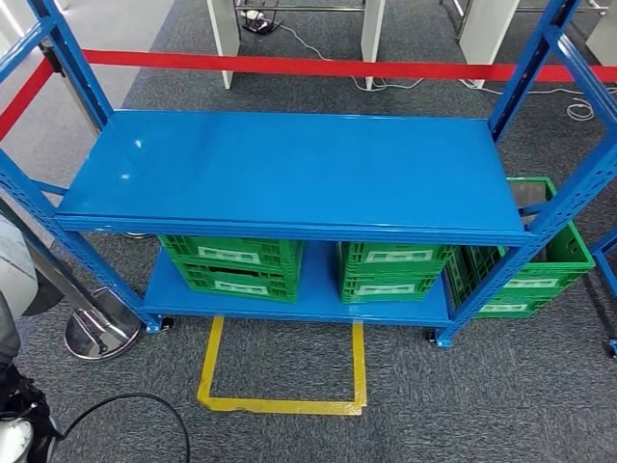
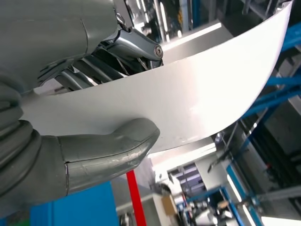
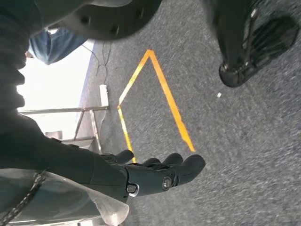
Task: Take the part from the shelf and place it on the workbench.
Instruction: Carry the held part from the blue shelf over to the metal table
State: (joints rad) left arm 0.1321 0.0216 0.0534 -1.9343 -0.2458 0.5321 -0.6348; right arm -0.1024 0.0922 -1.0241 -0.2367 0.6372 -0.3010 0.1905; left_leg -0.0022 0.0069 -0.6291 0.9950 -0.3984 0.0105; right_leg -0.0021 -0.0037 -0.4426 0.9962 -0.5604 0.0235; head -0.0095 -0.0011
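A large white curved sheet part [image 2: 199,89] is gripped by my left hand [image 2: 57,42]. The thick grey thumb [image 2: 110,150] presses on one face and the darker fingers [image 2: 138,44] lie on the other. My right hand [image 3: 156,174] hangs over the grey carpet with its fingers stretched out and holds nothing. In the head view the blue shelf [image 1: 291,174] stands straight ahead, and its upper board is bare.
Two stacks of green crates [image 1: 232,265] [image 1: 392,270] sit on the lower shelf board, and a third [image 1: 538,270] stands beside the right post. A yellow tape square [image 1: 283,400] marks the carpet in front. A red barrier band [image 1: 291,66] runs behind the shelf. A metal stand base [image 1: 102,333] and a black cable [image 1: 131,405] lie at the left.
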